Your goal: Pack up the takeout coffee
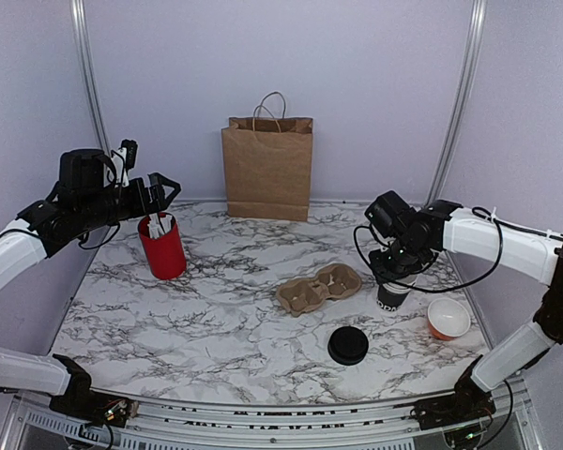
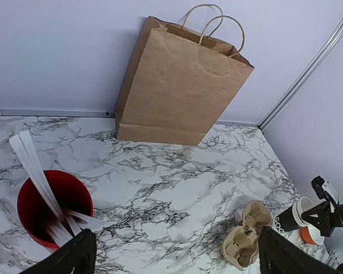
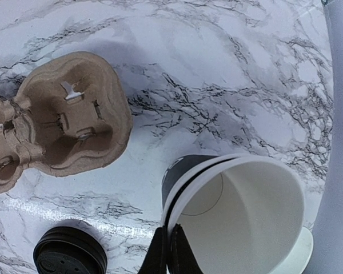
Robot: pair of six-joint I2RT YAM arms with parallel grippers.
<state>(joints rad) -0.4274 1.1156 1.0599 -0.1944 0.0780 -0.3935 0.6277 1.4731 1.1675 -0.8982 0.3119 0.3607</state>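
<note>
I have the right gripper clenched on the rim of the takeout coffee, its fingers pinched tight over the cup's wall. The cup stands directly under that gripper at the right side of the marble table, between the cardboard cup carrier and an orange cup, with the black lid nearer me. My left gripper hangs wide open above the red holder, well apart from the coffee

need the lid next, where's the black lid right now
In the top view the black lid lies near the front edge, right of centre, just in front of the cardboard carrier.
</note>
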